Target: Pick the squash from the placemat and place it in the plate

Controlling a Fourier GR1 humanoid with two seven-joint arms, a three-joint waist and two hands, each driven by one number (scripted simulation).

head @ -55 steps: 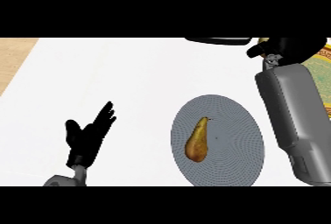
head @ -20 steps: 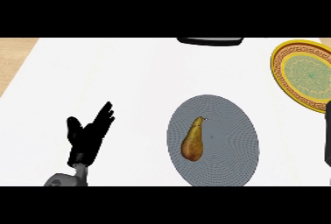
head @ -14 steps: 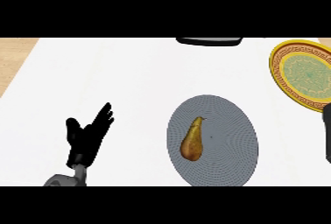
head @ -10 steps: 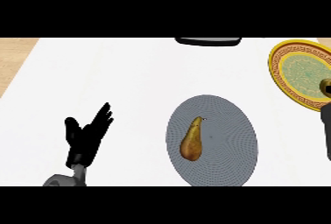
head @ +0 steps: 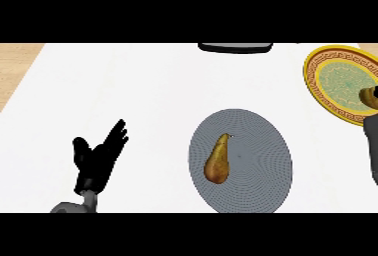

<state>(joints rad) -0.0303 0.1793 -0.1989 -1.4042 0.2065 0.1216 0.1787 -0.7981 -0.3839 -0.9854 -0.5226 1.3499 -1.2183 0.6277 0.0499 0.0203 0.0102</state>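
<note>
The tan, pear-shaped squash [head: 217, 160] lies on the grey oval placemat [head: 255, 150] in the middle of the counter, narrow end pointing away from me. At the far right sits the yellow plate [head: 341, 80], gold-patterned rim, a tan object over its right side. My left hand [head: 100, 157] rests open at the lower left, fingers up, well clear of the placemat. Only a sliver of my right hand [head: 370, 96] and its grey forearm [head: 371, 150] shows at the right edge, beside the plate's near rim; its fingers are hidden.
A dark flat object [head: 235, 47] lies at the counter's far edge, above the placemat. Bare white counter [head: 148, 90] spreads between my left hand and the placemat. The wooden floor [head: 15, 65] shows past the counter's left edge.
The right arm, first stretched over the plate, drew back out of view to the right; now it is still at the right edge. Squash and left hand have not moved.
</note>
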